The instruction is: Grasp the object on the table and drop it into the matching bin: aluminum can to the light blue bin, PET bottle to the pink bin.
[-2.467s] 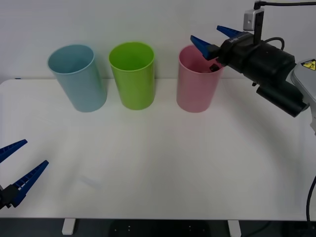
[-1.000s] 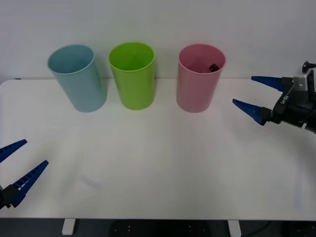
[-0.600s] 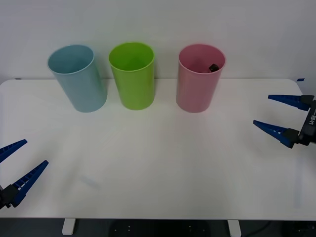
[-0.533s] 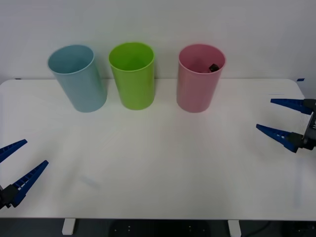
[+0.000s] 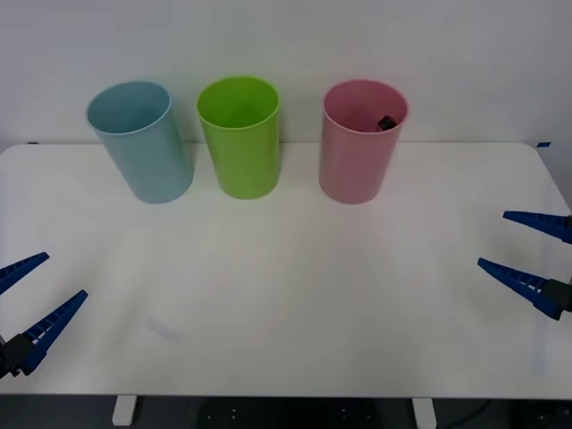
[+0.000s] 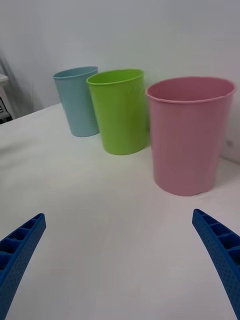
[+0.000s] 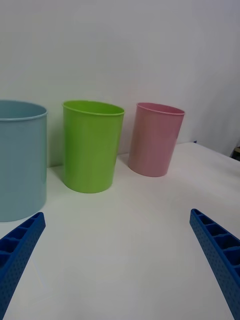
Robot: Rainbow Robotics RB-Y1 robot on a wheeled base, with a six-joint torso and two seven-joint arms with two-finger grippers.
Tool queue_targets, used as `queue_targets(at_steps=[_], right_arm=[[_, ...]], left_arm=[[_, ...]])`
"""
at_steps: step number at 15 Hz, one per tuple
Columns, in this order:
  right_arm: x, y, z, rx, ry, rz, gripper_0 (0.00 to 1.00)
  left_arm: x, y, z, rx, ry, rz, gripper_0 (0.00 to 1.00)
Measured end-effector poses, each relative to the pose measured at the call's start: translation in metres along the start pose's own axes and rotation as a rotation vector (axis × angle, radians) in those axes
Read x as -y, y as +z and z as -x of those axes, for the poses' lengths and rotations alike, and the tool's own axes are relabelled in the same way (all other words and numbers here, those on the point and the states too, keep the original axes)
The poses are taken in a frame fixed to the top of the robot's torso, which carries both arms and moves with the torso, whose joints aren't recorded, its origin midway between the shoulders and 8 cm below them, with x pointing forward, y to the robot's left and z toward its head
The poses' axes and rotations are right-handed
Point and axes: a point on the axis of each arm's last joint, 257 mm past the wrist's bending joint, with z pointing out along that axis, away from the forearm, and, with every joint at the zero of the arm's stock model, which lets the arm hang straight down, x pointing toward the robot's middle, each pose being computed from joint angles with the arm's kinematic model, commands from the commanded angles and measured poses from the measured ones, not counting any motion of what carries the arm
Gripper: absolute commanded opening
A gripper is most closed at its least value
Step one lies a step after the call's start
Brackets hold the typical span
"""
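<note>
The pink bin [image 5: 357, 156] stands at the back of the white table [image 5: 286, 277], right of the others. Just behind its near rim shows the black cap of the PET bottle [image 5: 387, 121], which lies inside; the rest of the bottle is hidden. The light blue bin [image 5: 143, 147] stands at the back left. My right gripper [image 5: 492, 238] hangs open and holds nothing at the table's right edge, well away from the bins. My left gripper [image 5: 67, 274] is open at the front left corner. The right wrist view has the pink bin [image 6: 192, 135] ahead of the open right gripper [image 6: 119, 214].
A lime green bin [image 5: 239, 138] stands between the light blue and pink ones. The left wrist view looks past the open left gripper [image 7: 117, 212] at the light blue bin [image 7: 17, 160], green bin [image 7: 90, 145] and pink bin [image 7: 155, 137] in a row against the white wall.
My right gripper has drawn back from over the pink bin, down and to the right, to the table's right edge, staying open. The left arm has not moved.
</note>
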Motion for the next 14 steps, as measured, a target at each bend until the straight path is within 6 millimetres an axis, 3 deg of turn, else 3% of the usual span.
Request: queue_targets(at_steps=[6, 14], right_arm=[[-0.021, -0.005, -0.009, -0.006, 0.027, 0.005, 1.00], [-0.027, -0.007, -0.015, -0.016, 0.036, 0.013, 1.00]], left_arm=[[0.000, 0.000, 0.000, 0.000, 0.000, 0.000, 1.00], [0.000, 0.000, 0.000, 0.000, 0.000, 0.000, 1.00]])
